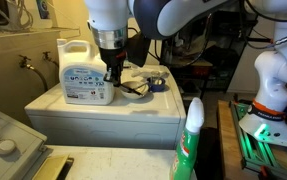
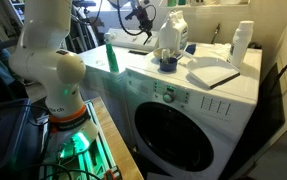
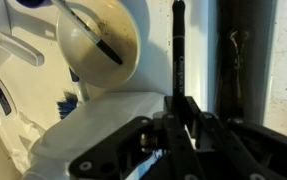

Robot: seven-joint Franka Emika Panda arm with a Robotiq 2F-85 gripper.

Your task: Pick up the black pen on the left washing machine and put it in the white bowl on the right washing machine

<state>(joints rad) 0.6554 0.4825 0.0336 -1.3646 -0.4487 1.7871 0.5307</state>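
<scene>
One bulky plastic jug (image 1: 86,70) near the right washing machine's (image 1: 133,122) edge crowds the gripper (image 3: 179,108), clamped on the slim black pen (image 3: 179,50) beside the round white bowl (image 3: 101,40).

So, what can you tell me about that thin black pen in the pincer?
The thin black pen is slim, straight and plastic-looking, dark along its whole visible length. The pincer grips one end, so it juts straight out. In the wrist view it stands beside the cream-rimmed round bowl; only the pincer visibly touches it.
</scene>
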